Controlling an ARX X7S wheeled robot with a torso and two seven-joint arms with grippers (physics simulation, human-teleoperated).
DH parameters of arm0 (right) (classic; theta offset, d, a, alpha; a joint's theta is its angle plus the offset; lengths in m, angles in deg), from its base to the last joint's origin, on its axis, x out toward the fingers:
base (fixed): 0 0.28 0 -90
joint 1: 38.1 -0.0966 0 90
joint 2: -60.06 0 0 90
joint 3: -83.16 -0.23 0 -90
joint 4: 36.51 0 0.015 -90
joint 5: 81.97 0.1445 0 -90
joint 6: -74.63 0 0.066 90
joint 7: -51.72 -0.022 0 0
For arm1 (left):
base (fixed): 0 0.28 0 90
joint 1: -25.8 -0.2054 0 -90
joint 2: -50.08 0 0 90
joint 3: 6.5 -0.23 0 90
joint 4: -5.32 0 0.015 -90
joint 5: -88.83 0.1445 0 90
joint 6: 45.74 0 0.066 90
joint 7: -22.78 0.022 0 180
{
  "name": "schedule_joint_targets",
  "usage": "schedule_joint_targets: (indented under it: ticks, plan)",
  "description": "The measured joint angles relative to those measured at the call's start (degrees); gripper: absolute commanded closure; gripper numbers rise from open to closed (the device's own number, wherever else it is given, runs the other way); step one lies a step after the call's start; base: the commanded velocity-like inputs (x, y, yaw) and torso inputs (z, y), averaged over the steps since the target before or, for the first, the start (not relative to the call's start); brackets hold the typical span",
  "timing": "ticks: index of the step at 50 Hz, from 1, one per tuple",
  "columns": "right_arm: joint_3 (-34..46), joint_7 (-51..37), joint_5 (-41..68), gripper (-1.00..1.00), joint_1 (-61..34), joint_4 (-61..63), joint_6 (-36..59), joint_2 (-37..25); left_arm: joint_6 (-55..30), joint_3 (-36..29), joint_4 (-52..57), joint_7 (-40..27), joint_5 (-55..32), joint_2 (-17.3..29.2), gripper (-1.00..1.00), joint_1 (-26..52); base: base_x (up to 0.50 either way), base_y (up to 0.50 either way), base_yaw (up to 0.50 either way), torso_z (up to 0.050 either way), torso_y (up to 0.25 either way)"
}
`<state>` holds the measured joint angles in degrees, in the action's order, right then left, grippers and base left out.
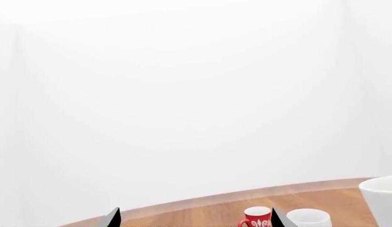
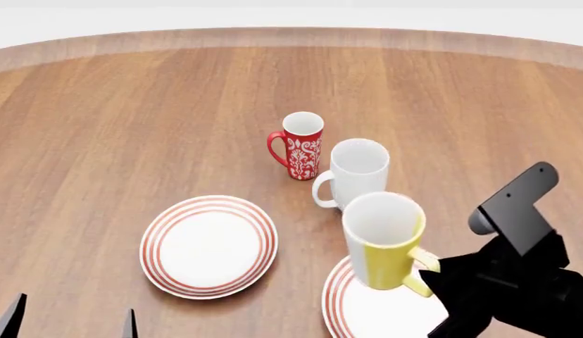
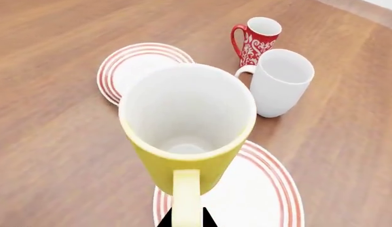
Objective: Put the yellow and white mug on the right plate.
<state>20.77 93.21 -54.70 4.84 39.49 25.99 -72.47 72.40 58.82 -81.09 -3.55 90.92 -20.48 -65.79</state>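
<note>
Wood-grain table (image 2: pixel 103 127) fills most of the head view, with a plain white backdrop past its far edge. Using the right plate (image 2: pixel 367 310) as the anchor: the yellow and white mug (image 2: pixel 384 243) sits over its far-left part, upright, mouth open to the ceiling, handle pointing back toward the right gripper (image 2: pixel 431 276). That claw is clamped on the handle; in the right wrist view you can see the dark fingertips (image 3: pixel 205 218) pinching either side of the yellow handle right at the bottom edge, so the mug (image 3: pixel 186 125) is directly in front of the claw and the plate (image 3: pixel 265 189) spreads out beneath it. Can't tell whether the mug's base is touching the plate or hanging just above it.

Just beyond the plate stands the white mug (image 2: pixel 355 172), and past that, a bit left, the red mug (image 2: pixel 300 146) with the white pattern. The other plate (image 2: pixel 209 245) lies off to the left, apart from the right one.

Left gripper (image 1: pixel 194 218): only its two dark fingertips show, spread wide apart, holding nothing.
</note>
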Motion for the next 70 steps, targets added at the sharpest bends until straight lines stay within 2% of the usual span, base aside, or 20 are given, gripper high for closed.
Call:
schedule_joint_targets:
  ticks: [48,70]
  plan:
    - [5.15,-1.21,-9.02,1.00,-8.21,-25.67,-12.26,9.30,-0.23,-1.08,-0.57,-0.27,-0.43,0.50,-1.00,0.52,0.00,0.00,0.00,0.000,0.000]
    - [6.48,-0.92,-10.10,1.00,-8.26,-28.55,-13.95,10.76,-0.31,-1.50,-0.63,-0.50,-0.55,0.72,-1.00,0.62,0.00,0.00,0.00,0.000,0.000]
